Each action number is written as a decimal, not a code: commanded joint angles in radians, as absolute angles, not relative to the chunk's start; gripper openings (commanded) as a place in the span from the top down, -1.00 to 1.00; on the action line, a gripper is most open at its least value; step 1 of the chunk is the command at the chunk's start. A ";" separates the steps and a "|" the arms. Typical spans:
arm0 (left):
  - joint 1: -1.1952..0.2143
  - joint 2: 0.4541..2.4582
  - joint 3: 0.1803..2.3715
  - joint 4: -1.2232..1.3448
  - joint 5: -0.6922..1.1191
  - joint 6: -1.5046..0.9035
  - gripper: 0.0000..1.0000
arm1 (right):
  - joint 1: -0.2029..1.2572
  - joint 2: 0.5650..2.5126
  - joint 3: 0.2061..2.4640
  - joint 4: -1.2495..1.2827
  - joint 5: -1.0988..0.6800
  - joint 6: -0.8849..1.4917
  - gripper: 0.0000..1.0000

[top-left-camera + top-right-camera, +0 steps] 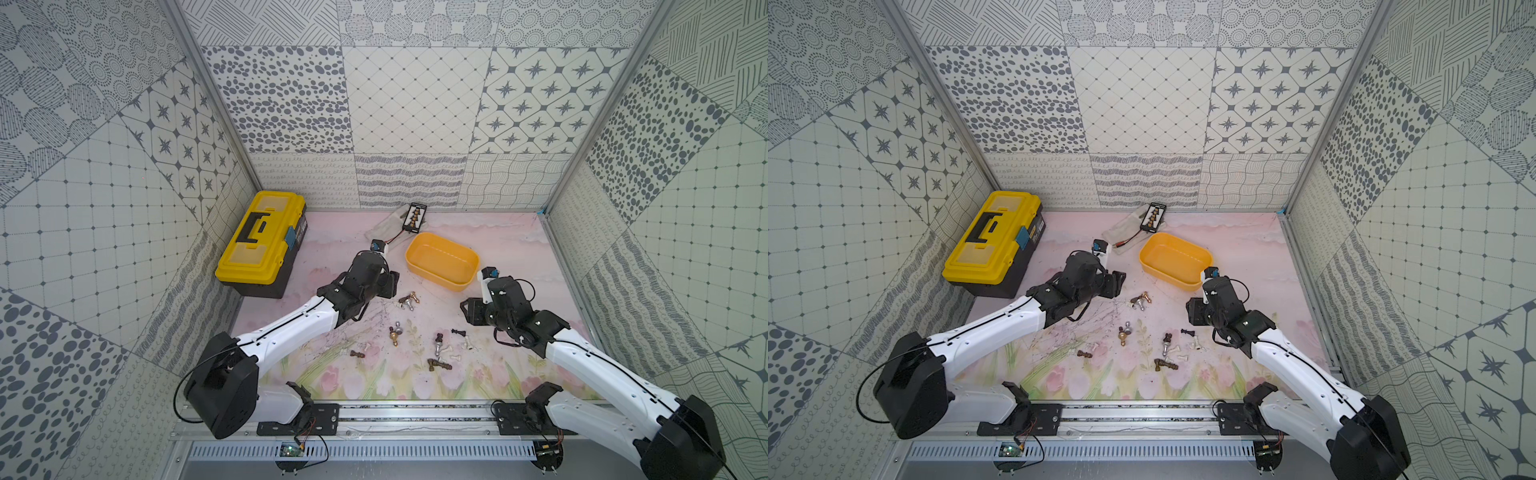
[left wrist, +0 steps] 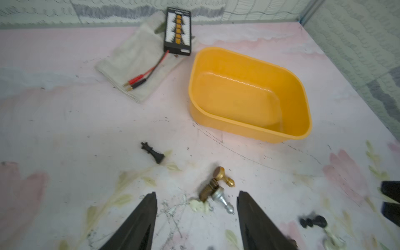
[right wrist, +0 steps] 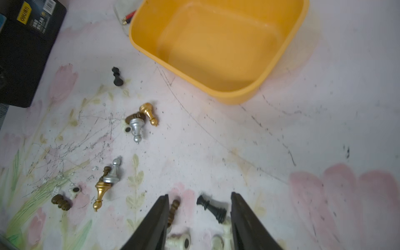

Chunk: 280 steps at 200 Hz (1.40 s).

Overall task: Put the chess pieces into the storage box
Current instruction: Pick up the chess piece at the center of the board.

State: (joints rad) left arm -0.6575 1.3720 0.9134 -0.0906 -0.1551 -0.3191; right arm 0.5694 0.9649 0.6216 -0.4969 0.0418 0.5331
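Left gripper (image 2: 197,193) and right gripper (image 3: 199,194) run off the frame edge in their wrist views; in both top views their tips sit under the wrists; chess pieces (image 1: 438,345) too small there to tell kinds; right wrist view cuts the storage box (image 3: 216,95) far rim and most of the far-left toolbox (image 3: 26,54); white pieces (image 3: 179,241) partly behind the fingers (image 3: 155,220); left wrist view blurred.

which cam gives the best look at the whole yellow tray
The left wrist view: the storage box shows large and whole, with rim, walls and floor all in frame. The right wrist view is as close but cuts off part of its rim at the picture's edge. Both top views show it whole but small.
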 commanded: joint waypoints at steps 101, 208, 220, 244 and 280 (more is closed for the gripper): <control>-0.896 1.497 0.924 -0.110 0.046 -0.350 0.06 | 0.592 1.100 0.515 -0.567 -0.044 0.632 0.42; -0.896 1.539 0.922 -0.095 0.051 -0.347 0.06 | 0.592 1.171 0.506 -0.570 -0.045 0.614 0.36; -0.896 1.538 0.919 -0.090 0.049 -0.347 0.05 | 0.592 1.169 0.507 -0.578 -0.041 0.620 0.36; -0.897 1.539 0.908 -0.074 0.050 -0.350 0.05 | 0.591 1.160 0.508 -0.580 -0.038 0.626 0.39; -0.896 1.541 0.912 -0.081 0.050 -0.339 0.04 | 0.592 1.157 0.513 -0.584 -0.044 0.629 0.41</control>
